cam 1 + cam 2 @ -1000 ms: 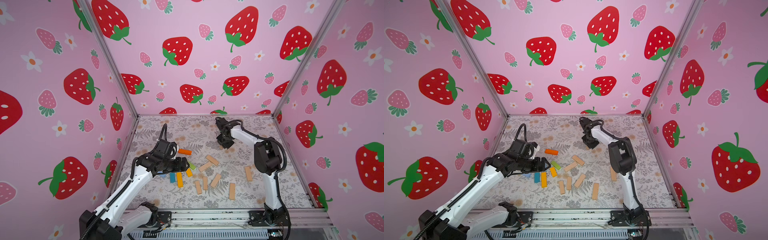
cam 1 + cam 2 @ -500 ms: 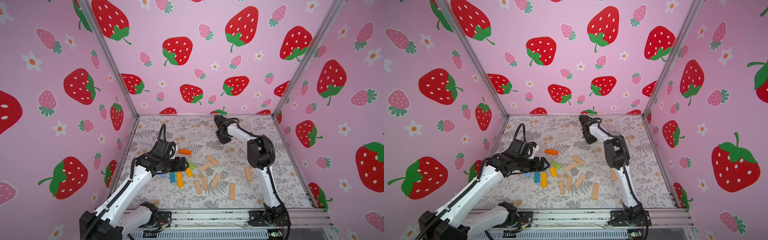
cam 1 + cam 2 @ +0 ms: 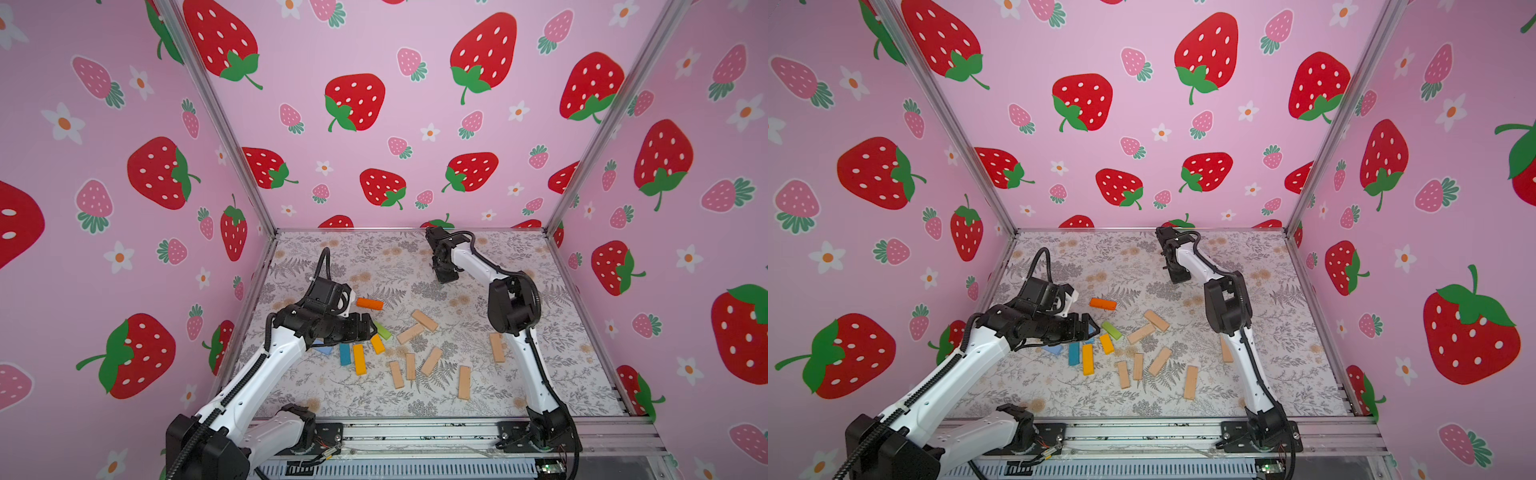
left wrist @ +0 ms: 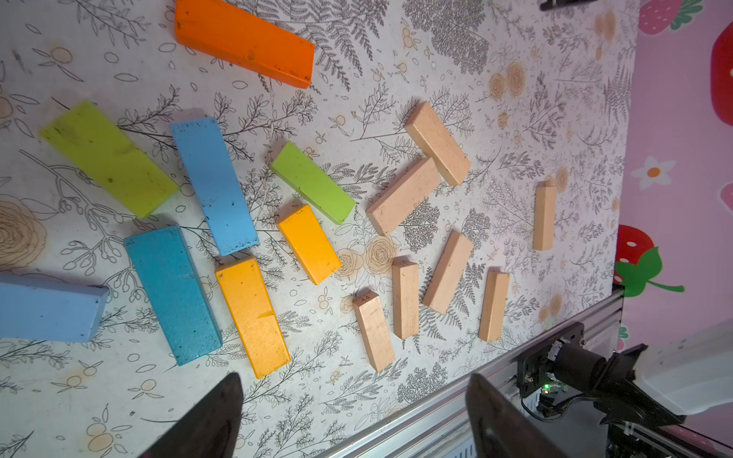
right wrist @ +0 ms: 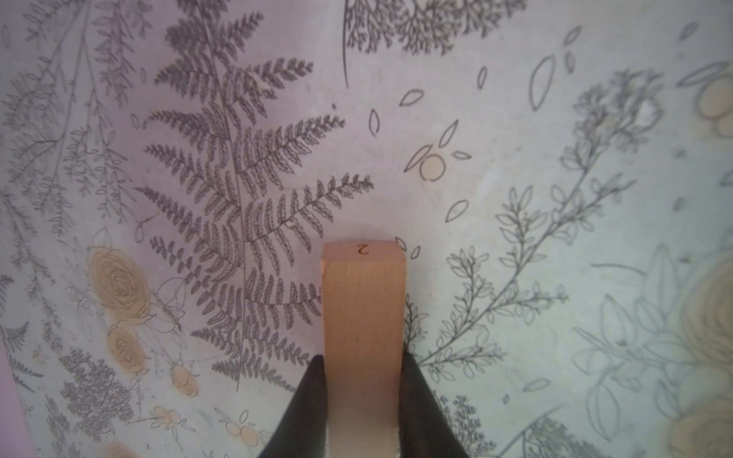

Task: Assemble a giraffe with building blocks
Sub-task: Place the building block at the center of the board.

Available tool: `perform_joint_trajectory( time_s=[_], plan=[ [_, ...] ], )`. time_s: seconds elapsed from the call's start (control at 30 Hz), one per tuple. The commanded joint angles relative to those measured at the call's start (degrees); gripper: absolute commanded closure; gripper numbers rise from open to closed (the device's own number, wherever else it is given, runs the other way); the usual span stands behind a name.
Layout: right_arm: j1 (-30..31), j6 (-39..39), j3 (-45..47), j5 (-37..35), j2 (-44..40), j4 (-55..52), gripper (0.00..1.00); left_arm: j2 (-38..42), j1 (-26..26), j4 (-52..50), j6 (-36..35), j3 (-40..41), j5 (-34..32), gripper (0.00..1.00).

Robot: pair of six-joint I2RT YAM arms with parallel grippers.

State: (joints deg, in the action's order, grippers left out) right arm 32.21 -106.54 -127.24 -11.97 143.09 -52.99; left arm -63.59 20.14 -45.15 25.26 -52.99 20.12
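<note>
While the right pincer [image 5: 363, 357] pinches a plain tan block [image 5: 363, 301] over far centre of the tabletop [image 3: 353, 257], left pincer [image 4: 353, 376] spread above coloured blocks [image 4: 214, 186] at left, other tan blocks [image 4: 448, 273] scattered near-centre

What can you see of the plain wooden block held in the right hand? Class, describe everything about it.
The plain wooden block is a straight rectangular bar of pale, unpainted wood with fine grain. Its small far end face carries a handwritten mark resembling a 2. The right hand clamps it, with black fingers pressed against its two opposite long sides. Its free end points towards the floral mat; whether it touches the mat cannot be told. No other block shows beside it.
</note>
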Motion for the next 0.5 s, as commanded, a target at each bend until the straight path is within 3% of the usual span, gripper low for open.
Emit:
perform_joint_trajectory(
  time_s=[0.0,0.27,0.47],
  plan=[
    [1.2,-5.9,-0.5,0.6,2.5,-4.0,0.68,-0.4,-0.4,0.0,-0.8,-0.6,0.7,0.11],
    [1.0,-6.4,-1.2,-0.2,2.9,-4.3,0.49,-0.6,-0.5,-0.3,-1.4,-0.7,0.5,0.09],
    [1.1,-2.7,-4.9,-2.4,2.2,-5.9,0.25,-0.9,-0.6,-0.4,-1.3,-1.2,0.7,0.08]
  ],
)
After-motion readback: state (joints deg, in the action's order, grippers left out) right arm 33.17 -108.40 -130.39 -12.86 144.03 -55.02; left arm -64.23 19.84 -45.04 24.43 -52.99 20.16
